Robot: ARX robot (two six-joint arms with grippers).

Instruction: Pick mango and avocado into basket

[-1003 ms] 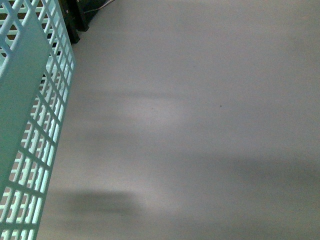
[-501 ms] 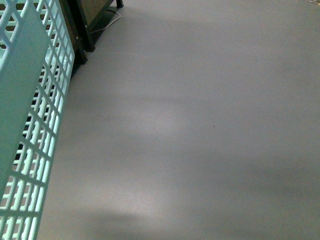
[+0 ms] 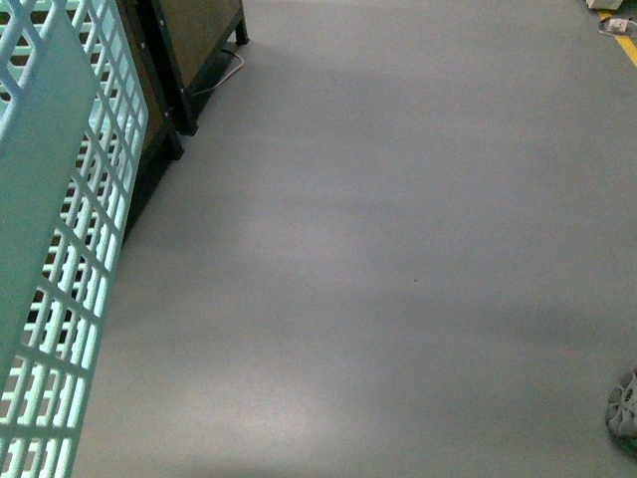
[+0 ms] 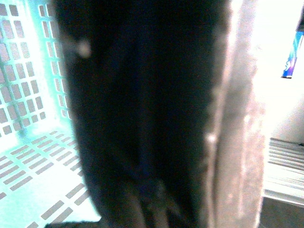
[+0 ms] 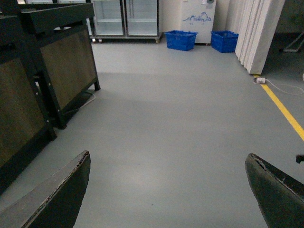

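The teal basket (image 3: 45, 199) stands at the left edge of the front view, its lattice wall beside the bare grey floor (image 3: 398, 249). The right fingers (image 5: 57, 199) are spread wide above that floor, holding nothing. Whether the left fingers are wide or narrow cannot be told, because a dark blur fills their wrist view.

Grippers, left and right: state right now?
Left gripper: cannot tell; its wrist view is mostly dark blur, only the light teal slotted plastic basket is clear.
Right gripper: open, jaws wide apart, nothing between them.
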